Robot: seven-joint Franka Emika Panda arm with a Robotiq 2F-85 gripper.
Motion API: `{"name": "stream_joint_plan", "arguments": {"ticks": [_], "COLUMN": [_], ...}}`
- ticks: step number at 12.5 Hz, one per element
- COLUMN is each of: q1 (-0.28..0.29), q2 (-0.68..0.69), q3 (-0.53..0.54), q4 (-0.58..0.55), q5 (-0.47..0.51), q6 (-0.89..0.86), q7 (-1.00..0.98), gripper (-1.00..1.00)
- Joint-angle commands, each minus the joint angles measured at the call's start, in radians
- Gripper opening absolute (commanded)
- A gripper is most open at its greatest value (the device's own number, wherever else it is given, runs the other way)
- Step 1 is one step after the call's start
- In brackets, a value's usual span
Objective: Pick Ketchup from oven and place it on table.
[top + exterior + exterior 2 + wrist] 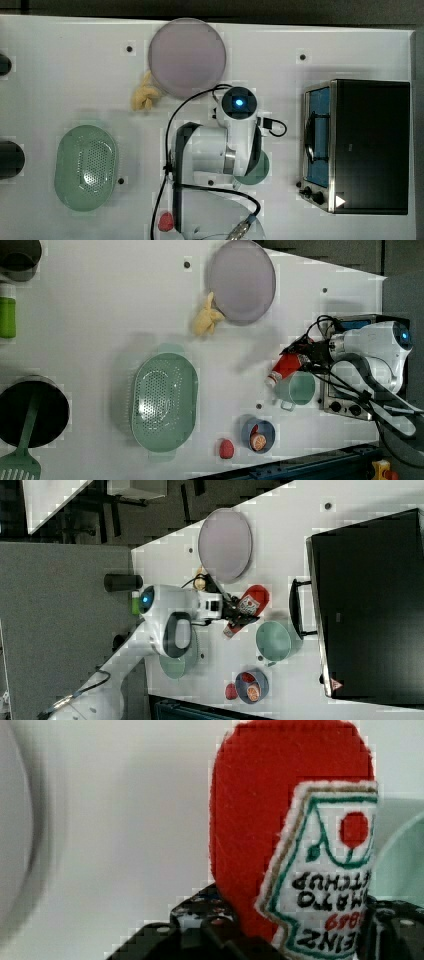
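On my screens I see the gripper [305, 354] with its fingers closed around the Ketchup [286, 367], which it holds in the air above the table [100, 330], outside the oven [367, 145]. In the left view the red bottle points slanting, with its white cap lower and toward the left view's left, just beside the rim of a green cup [300, 389]. In the right view the Ketchup [247, 607] lies between the lilac plate [225, 544] and the same green cup [273, 640], and the oven [370, 605] with its dark handle is at the right view's right, apart from the bottle. The wrist view shows the Ketchup [290, 830] very near, red with a white label whose letters are upside down, and the black fingers [200, 930] press it on both sides. In the top view the arm covers the bottle, so I cannot see it there; the oven door looks shut. On the table I also see a green colander [164, 401], a yellow toy [206, 320] touching the plate's edge, a small blue bowl [258, 436] with food inside and a strawberry [226, 448] just beside it.
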Motion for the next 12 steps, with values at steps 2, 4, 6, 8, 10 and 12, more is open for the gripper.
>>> {"name": "stream_joint_plan", "arguments": {"ticks": [2,4,6,8,10,12], "q1": [-0.003,-0.003,-0.006,-0.004,-0.004,-0.005], "q2": [0.033,0.019,-0.076,-0.186,-0.307,-0.363], "q3": [0.049,0.047,0.044,0.047,0.045,0.044], "q4": [0.007,0.007,0.039,0.075,0.140,0.239], "q5": [0.030,0.030,0.031,0.030,0.029,0.025], "q6": [0.088,0.113,0.111,0.102,0.018,-0.174], "q7": [-0.007,-0.006,0.011,0.031,0.031,0.031], "gripper": [0.74,1.00,1.00,1.00,1.00,1.00]}}
